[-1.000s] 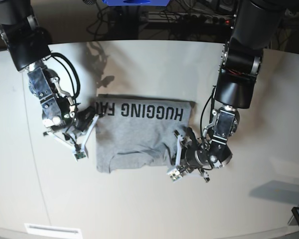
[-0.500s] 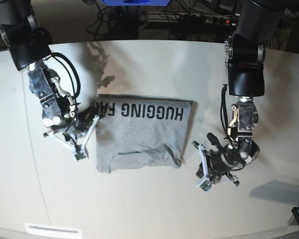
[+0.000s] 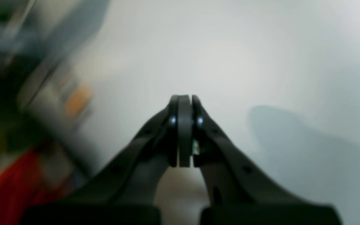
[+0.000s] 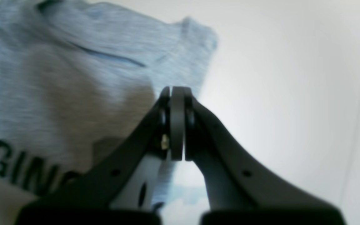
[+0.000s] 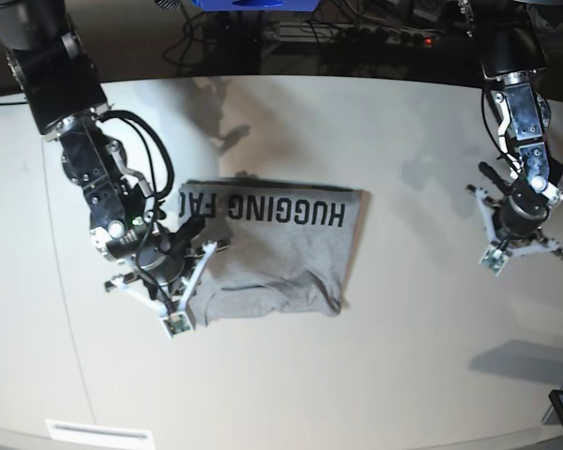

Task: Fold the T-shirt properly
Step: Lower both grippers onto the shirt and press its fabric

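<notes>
So nearest the camera, the right gripper (image 5: 174,302) has slid in over the near-left corner of the T-shirt (image 5: 272,253) since a second ago, jaws clenched on nothing, just hovering well above the cloth; the shirt lies folded in the middle of the table (image 5: 375,375), lettering strip along its far edge, near hem a bit rumpled; further off, the left gripper (image 5: 512,246) has swung well away from the shirt's right side, also clamped shut and empty; I'd say the fold's basically done and it's tidy-up time
</notes>
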Available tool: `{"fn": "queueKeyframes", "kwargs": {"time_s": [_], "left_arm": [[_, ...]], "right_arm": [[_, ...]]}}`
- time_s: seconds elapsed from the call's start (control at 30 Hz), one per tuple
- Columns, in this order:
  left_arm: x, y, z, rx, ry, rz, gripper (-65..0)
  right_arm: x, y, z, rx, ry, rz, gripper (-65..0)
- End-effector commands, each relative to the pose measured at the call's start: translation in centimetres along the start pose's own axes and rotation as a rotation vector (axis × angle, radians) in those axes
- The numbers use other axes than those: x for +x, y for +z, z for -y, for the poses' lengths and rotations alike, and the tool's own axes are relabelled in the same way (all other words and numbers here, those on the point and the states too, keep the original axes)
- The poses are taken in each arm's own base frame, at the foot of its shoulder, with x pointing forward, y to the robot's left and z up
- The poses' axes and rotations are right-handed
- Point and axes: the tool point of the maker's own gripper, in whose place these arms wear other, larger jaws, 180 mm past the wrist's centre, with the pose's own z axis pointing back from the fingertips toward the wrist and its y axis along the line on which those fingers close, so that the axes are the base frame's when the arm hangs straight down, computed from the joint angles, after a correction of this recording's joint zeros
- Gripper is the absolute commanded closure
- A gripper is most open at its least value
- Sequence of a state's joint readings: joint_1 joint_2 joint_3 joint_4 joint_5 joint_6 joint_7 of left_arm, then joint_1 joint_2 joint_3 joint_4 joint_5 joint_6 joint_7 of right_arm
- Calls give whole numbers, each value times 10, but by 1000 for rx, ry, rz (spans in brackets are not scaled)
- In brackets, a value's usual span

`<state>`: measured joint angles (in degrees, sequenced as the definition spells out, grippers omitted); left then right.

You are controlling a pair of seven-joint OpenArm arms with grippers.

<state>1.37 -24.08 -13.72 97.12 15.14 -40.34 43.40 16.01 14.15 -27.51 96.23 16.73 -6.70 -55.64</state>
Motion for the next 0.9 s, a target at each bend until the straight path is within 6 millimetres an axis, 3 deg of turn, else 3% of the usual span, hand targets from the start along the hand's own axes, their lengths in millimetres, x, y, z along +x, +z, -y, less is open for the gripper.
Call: {"fn": "queueKeyframes", "kwargs": {"time_s": [0.0,0.17,0.3,0.43,0.53,0.63,0.87], "left_arm": [[7,9,-11,44,-19,27,0],[-7,33,-7,83,-92,1,0],[-7,36,7,64,-74,3,0],[2,36,25,36,-25,32,0],[15,37,38,20,19,65,0],[41,38,43,20,81,133,0],[88,56,46,34,187,277,0]], "right_arm": [[24,4,-3,14,22,67,0],[34,5,-39,130,102,94,0],[37,5,-56,187,155,105,0],[26,-5,-70,243,197,65,0],[20,-14,-80,273,235,30,0],[20,-24,-90,281,290,-1,0],[35,-38,-92,249,276,-21,-4]]}}
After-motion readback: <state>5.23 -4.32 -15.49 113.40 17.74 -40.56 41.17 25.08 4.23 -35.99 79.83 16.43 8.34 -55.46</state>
